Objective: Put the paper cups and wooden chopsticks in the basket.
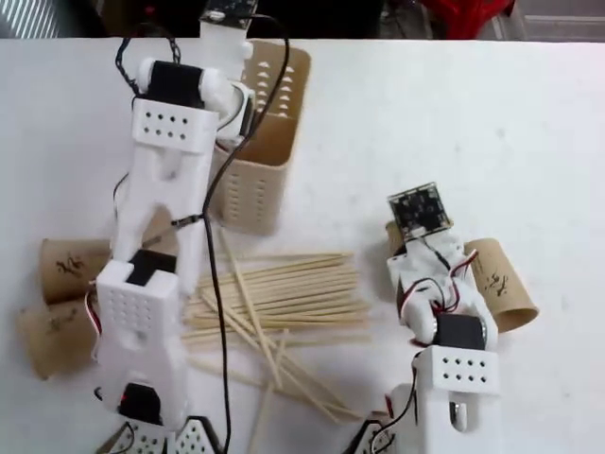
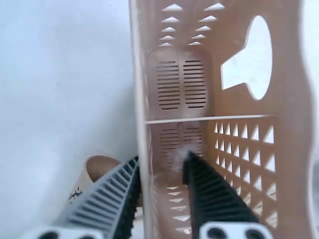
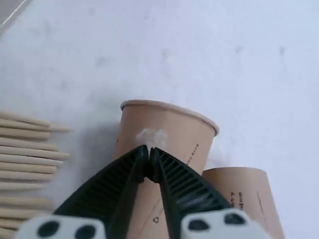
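The beige slotted basket stands at the back of the table. My left gripper is open astride the basket's left wall, one finger inside and one outside. A paper cup lies just outside that wall. My right gripper is shut with nothing in it, just above a paper cup lying on its side. A second cup lies beside that one. Wooden chopsticks are piled between the arms. Two more cups lie at the left.
The left arm stretches from the front edge up to the basket, with its cable trailing over the chopsticks. The right arm stands at the front right. Bare white table lies to the right of the basket.
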{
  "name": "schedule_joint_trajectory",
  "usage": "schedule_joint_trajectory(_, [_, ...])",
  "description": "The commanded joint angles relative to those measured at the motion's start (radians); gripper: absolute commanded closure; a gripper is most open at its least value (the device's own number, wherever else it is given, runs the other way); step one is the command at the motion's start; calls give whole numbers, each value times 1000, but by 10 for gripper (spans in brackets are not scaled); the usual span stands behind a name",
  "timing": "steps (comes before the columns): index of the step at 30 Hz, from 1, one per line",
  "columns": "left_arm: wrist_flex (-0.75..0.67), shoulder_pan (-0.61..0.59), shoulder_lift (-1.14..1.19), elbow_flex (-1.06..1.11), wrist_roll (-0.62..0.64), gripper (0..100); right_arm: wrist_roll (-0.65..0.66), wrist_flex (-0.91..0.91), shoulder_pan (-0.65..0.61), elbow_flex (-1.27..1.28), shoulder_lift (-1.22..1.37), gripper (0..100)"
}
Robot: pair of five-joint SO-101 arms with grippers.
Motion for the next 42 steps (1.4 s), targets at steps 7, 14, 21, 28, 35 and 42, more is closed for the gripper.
schedule_joint_trajectory(7, [-35,-7,-85,-267,-3,831,5,-36,4,43,-19,982])
schedule_joint_trajectory(14, [-68,77,-99,-476,-166,832,5,-38,4,44,-19,982])
schedule_joint_trajectory(21, [-146,87,-99,-233,-420,831,5,-38,4,44,-19,981])
schedule_joint_trajectory(28, [-117,79,-101,-123,-835,829,5,-38,4,46,-19,981])
schedule_joint_trajectory(35, [-115,70,-97,-115,-974,828,5,-38,4,46,-19,981])
schedule_joint_trajectory(42, [-95,68,-24,-115,-1123,807,5,-38,4,46,-19,981])
